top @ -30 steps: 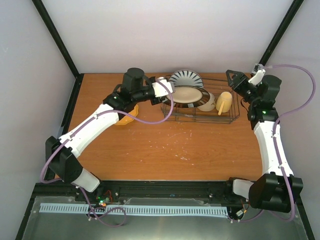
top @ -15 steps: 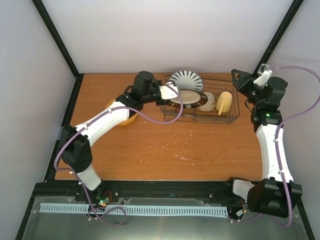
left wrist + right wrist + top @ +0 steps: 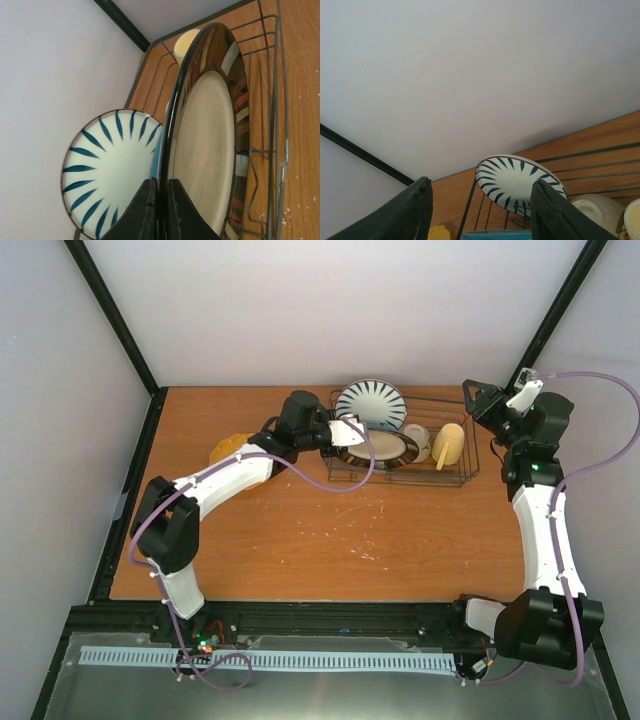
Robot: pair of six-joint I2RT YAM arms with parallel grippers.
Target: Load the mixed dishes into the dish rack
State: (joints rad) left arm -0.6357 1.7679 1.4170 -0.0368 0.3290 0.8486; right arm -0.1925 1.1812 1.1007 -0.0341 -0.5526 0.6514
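Behind the clamped plate (image 3: 210,145) stands the striped plate (image 3: 110,170).

Left gripper (image 3: 345,432) reaches further toward 3 o'clock, its round cream-centred dark-rimmed plate (image 3: 377,448) sits lower inside the dark wire dish rack (image 3: 398,481), orange-yellow plate (image 3: 228,448) at 9 o'clock shows more.

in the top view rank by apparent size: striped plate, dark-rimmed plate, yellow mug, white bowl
1. striped plate and dark-rimmed plate: look alike, both tilted, not ranked
2. yellow mug
3. white bowl, partly hidden
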